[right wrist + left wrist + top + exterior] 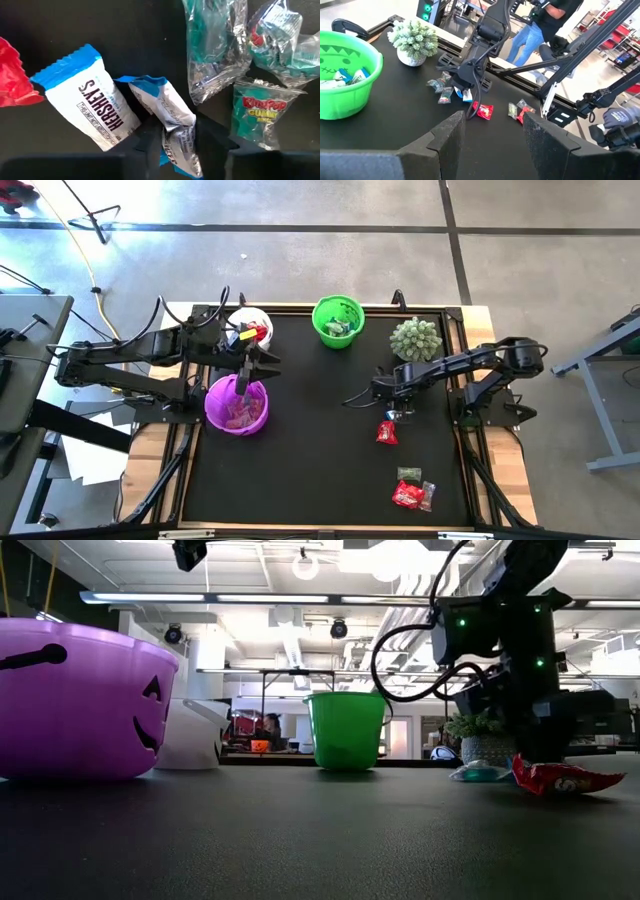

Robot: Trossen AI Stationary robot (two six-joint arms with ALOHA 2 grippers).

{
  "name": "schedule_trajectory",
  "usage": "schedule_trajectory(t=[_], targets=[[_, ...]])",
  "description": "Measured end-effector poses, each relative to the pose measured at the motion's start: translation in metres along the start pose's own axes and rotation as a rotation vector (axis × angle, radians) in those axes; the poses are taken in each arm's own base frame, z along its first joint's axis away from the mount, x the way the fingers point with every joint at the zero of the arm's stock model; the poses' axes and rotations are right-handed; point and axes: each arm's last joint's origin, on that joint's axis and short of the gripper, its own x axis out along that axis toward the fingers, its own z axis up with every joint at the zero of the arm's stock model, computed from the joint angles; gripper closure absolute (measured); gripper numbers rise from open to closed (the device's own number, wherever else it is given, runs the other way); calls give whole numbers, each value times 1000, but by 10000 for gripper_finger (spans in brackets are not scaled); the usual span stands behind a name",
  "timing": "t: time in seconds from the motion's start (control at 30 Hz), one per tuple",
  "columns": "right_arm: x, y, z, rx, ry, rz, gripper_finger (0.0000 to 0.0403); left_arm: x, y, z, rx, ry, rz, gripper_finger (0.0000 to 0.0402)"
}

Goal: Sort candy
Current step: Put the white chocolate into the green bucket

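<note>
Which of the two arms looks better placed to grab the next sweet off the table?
The right one. Its gripper is down over the loose candy, with a blue-and-white sweet between its fingers. The left gripper hangs over the purple bucket, far across the table from those sweets.

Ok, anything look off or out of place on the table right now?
Only the potted plant stands among the candy. Loose candy lies unsorted near the right gripper, which pinches a crumpled blue-white candy. The left gripper hangs open over the purple bucket.
</note>
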Motion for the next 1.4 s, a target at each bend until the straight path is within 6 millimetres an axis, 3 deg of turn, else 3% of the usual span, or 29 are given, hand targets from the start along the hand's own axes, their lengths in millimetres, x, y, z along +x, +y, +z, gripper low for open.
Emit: schedule_trajectory(t=[0.2, 0.5, 0.67, 0.87, 1.0, 1.17, 1.4], targets=[[-7, 2, 7, 21, -26, 60, 390, 0, 0, 0, 0, 0, 1, 216], [-28, 3, 16, 64, -10, 89, 380, 0, 0, 0, 10, 1, 2, 216], [-63, 2, 31, 29, -45, 71, 384, 0, 0, 0, 10, 1, 2, 216], [-126, -7, 56, -16, -224, -37, 379, 0, 0, 0, 10, 1, 2, 216], [-168, -24, 70, -4, -396, -156, 378, 0, 0, 0, 10, 1, 3, 216], [-207, -63, 86, 100, -643, -274, 377, 0, 0, 0, 10, 1, 3, 216], [-229, -127, 97, 331, -971, -227, 377, 0, 0, 0, -2, 0, 2, 216]])
